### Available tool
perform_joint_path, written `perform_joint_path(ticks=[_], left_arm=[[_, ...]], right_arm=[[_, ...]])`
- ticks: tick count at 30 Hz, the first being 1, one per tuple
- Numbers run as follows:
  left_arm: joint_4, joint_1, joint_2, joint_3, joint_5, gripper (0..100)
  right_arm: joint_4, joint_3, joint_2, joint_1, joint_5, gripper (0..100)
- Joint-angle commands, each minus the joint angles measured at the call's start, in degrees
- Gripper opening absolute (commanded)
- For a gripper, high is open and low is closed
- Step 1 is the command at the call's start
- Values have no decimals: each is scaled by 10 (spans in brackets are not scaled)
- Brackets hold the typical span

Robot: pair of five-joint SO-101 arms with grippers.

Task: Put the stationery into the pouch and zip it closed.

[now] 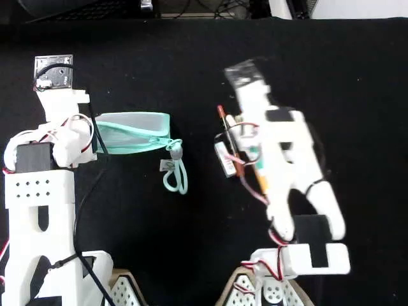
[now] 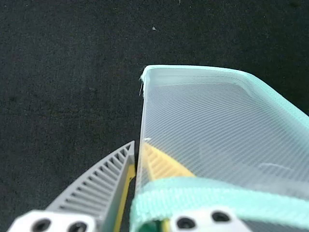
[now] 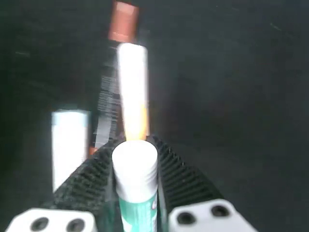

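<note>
Black cloth table (image 1: 357, 76) lay under everything, with two white arms at work on it. The left arm (image 1: 38, 191) stood at its own side. The left gripper (image 2: 139, 152) was clenched on the end of the mint-green translucent mesh pouch (image 1: 134, 132), one grey ribbed finger (image 2: 104, 186) outside the wall and the yellow one showing through it. That held the pouch up off the cloth.

The right arm (image 1: 280, 159) leaned forward over the scatter of stationery, well apart from the pouch, wrist pitched down. The right gripper (image 3: 134, 142) was grasping a white-capped, green-bodied stick (image 3: 135, 169), a glue stick by the look, squeezed between the black ribbed jaws.

By my read this was the pick-up step: one item in hand, and nothing seen inside the pouch. The next move called for the right gripper to open and the arm to go off to the right, away from the pouch's mouth. How far that mouth gaped, I couldn't tell.

Near the stick lay a brown-capped pen (image 1: 223, 124), an orange pencil (image 1: 262, 182) and a small white block (image 1: 224, 160), all yet to be packed. Smallest of all, the mint cord loop (image 1: 175, 172) on the zip pull lay just off the pouch's corner.
</note>
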Motion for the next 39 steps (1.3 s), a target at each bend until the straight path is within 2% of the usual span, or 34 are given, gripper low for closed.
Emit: perform_joint_path(ticks=[1,5,10,14,19,28,33,37,39], left_arm=[[-4,-5,4,23,-1,30],[-4,-5,4,23,-1,30],[-4,-5,4,23,-1,30],[-4,-5,4,23,-1,30],[-4,-5,4,23,-1,30],[-4,-5,4,23,-1,30],[-4,-5,4,23,-1,30],[-4,-5,4,23,-1,30],[-4,-5,4,23,-1,30]], right_arm=[[-15,-9,-22,49,26,15],[-15,-11,30,53,76,28],[-10,-59,139,72,90,149],[-3,-124,206,105,91,145],[55,-208,242,140,94,145],[161,-311,262,173,183,148],[166,-330,267,178,178,151],[166,-337,269,179,142,231],[164,-339,269,182,143,226]])
